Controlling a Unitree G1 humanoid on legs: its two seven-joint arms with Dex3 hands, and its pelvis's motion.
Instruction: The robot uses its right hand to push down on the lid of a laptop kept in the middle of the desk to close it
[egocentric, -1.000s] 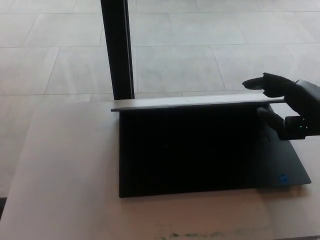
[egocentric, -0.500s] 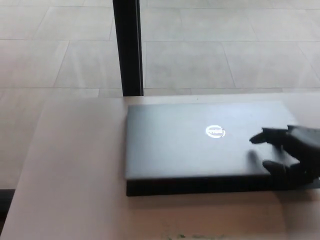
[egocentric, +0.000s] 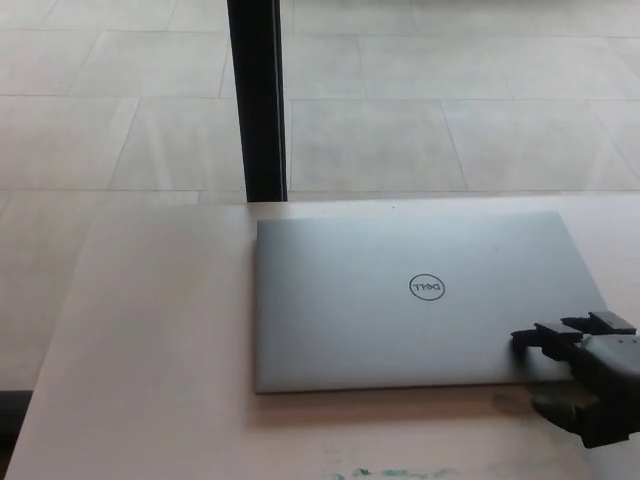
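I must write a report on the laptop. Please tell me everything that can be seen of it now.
The laptop is silver-grey, metal-looking, with a round logo in the middle of its lid. It is fully closed and lies flat in the middle of the pale desk, its back edge toward a black post. The right robot hand is at its front right corner; whether the fingertips touch the lid cannot be told.

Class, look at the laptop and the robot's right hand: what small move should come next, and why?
Probably lift the right hand up and back toward the robot. The laptop lies flat on the desk with its lid fully down and the logo facing up, so no more pushing seems needed. The hand sits at the near right corner.
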